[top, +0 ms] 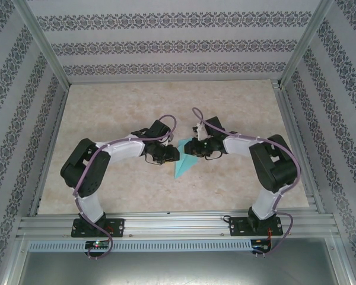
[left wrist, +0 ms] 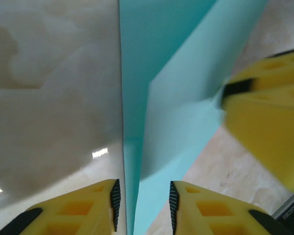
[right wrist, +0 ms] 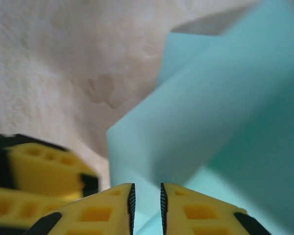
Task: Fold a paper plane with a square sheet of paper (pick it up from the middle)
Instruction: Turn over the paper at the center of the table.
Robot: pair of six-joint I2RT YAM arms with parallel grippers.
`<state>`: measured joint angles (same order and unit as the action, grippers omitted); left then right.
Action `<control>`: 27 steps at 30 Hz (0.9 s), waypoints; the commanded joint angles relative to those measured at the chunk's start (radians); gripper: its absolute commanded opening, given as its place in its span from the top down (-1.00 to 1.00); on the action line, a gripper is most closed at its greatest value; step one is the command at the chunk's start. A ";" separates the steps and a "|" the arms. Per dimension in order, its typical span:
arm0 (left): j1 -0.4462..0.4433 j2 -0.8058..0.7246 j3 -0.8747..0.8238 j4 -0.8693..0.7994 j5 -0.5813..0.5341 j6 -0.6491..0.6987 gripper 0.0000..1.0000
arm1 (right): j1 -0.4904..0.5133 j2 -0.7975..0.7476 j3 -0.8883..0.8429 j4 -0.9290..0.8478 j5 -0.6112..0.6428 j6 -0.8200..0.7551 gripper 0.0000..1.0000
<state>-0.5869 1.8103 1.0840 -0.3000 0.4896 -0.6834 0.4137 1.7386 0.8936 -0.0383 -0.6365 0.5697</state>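
Wallpapered walls (top: 166, 47) on three sides, beige marbled desk (top: 107, 119). Both arms reach inward and meet near the desk's middle, a bit toward the near edge. The paper plane (top: 184, 161) sits between them, a teal dart with its tip toward the near edge and its tail toward the far edge, leaning slightly right. Its long axis therefore runs roughly near-far, across the line joining the two tools. The left tool (left wrist: 144, 200) comes at it from the left. Its fingers are apart, and the folded layers stand upright in the gap, clear of the left pad. I can't tell if anything touches the right pad. The right tool (right wrist: 147, 200) comes in from the right. It shows only a narrow slot with teal paper in it, so I can't tell if it's pinching or just straddling the fold. Neither arm is nearer, as both have the plane at their fingertips, and the tools sit close to each other, with the other arm's yellow finger (left wrist: 264, 122) just beside the paper. My read is that we're late in the task, since the shape looks like a dart already. The next move turns on the crease line, so any regrip or pull-back should go along that near-far axis. A sideways drag risks splaying the wings or skidding the thin paper.
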 commanded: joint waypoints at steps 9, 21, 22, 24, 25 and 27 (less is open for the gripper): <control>0.008 0.093 0.137 -0.109 -0.050 0.106 0.31 | -0.029 -0.176 -0.199 0.022 0.152 0.238 0.20; 0.009 0.165 0.199 -0.159 -0.029 0.157 0.40 | -0.021 -0.065 -0.228 0.189 0.120 0.366 0.21; 0.009 0.171 0.204 -0.165 -0.029 0.164 0.41 | -0.018 -0.052 -0.228 0.208 0.110 0.373 0.21; 0.010 0.179 0.211 -0.174 -0.027 0.171 0.43 | -0.014 -0.039 -0.219 0.187 0.119 0.378 0.22; 0.010 0.179 0.211 -0.175 -0.028 0.174 0.43 | -0.010 -0.044 -0.222 0.183 0.136 0.374 0.23; 0.010 0.182 0.211 -0.177 -0.026 0.177 0.43 | -0.006 -0.053 -0.232 0.186 0.153 0.380 0.22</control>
<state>-0.5869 1.9789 1.2770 -0.4225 0.4625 -0.5449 0.3824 1.6596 0.6785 0.1165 -0.5163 0.9268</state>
